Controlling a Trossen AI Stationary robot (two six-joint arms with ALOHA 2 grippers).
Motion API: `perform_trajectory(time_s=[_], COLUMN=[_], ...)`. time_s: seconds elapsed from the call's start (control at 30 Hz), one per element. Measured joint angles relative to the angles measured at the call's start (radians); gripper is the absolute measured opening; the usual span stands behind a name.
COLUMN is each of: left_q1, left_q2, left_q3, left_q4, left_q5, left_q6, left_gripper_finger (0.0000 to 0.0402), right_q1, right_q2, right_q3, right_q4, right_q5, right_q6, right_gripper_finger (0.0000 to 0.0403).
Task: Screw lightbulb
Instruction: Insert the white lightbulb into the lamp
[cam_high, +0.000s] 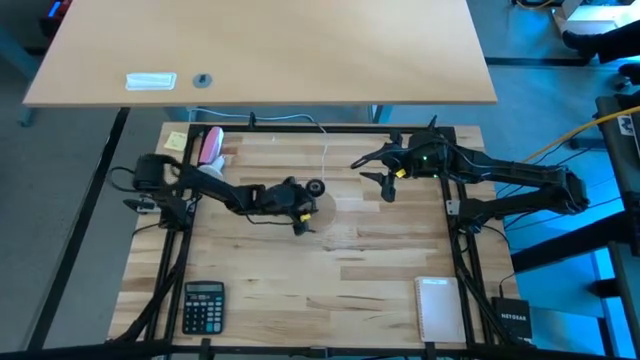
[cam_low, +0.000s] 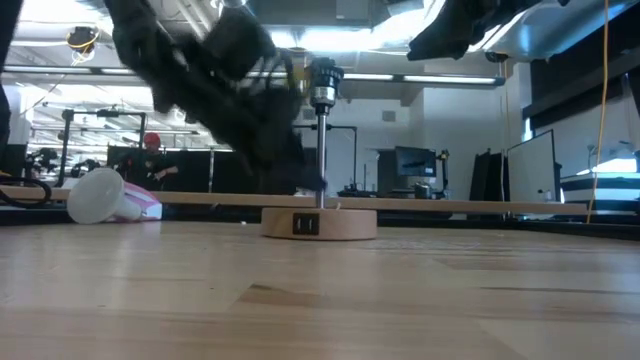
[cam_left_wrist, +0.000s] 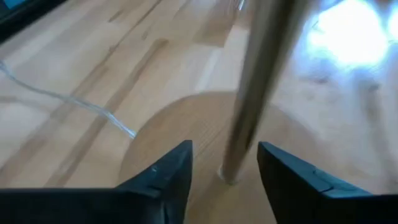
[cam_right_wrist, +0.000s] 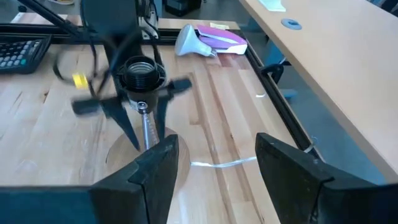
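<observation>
The white lightbulb (cam_right_wrist: 189, 40) lies on its side at the table's far left (cam_high: 207, 143), next to a pink box, with no gripper touching it. A lamp stand rises from a round wooden disc (cam_low: 318, 222), with an upright metal rod (cam_left_wrist: 249, 112) and an empty black socket (cam_right_wrist: 140, 73) on top. My left gripper (cam_left_wrist: 224, 171) is open low at the rod, one finger on each side, with gaps showing. My right gripper (cam_right_wrist: 214, 171) is open in the air, to the right of the stand (cam_high: 385, 182).
A calculator (cam_high: 203, 305) lies near left and a white notepad (cam_high: 435, 308) near right. The pink box (cam_high: 213, 152) and a yellow note (cam_high: 176, 140) are far left. A clear cord (cam_high: 325, 150) runs from the disc to the far edge. Black frame rails (cam_high: 455, 250) border the table.
</observation>
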Motion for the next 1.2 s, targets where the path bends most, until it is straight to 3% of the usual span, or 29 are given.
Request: perform_trajectory(time_s=[0.27, 0.47, 0.7, 0.83, 1.0, 1.2], left_q1=[0.040, 0.207, 0.530, 0.679, 0.777, 0.799], left_q2=[-0.358, -0.451, -0.325, -0.224, -0.097, 0.006], left_q3=[0.071, 0.173, 0.292, 0.315, 0.324, 0.329], left_q4=[-0.628, -0.952, -1.284, -1.394, -1.455, -1.526], left_q5=[0.033, -0.025, -0.042, -0.042, -0.047, -0.163], left_q6=[-0.174, -0.306, -0.239, -0.173, -0.123, -0.110], left_gripper_finger=[0.0222, 0.0227, 0.0227, 0.0227, 0.0227, 0.0227], right_q1=[0.000, 0.000, 0.000, 0.000, 0.000, 0.000], right_q2=[0.000, 0.025, 0.097, 0.120, 0.122, 0.122], right_q3=[0.000, 0.001, 0.001, 0.001, 0.001, 0.001], right_q4=[-0.007, -0.003, -0.006, -0.004, -0.001, -0.008], right_q5=[0.000, 0.004, 0.030, 0.055, 0.061, 0.061], right_q6=[-0.022, -0.025, -0.037, -0.057, -0.079, -0.079], right_gripper_finger=[0.0218, 0.0218, 0.0218, 0.0218, 0.0218, 0.0218])
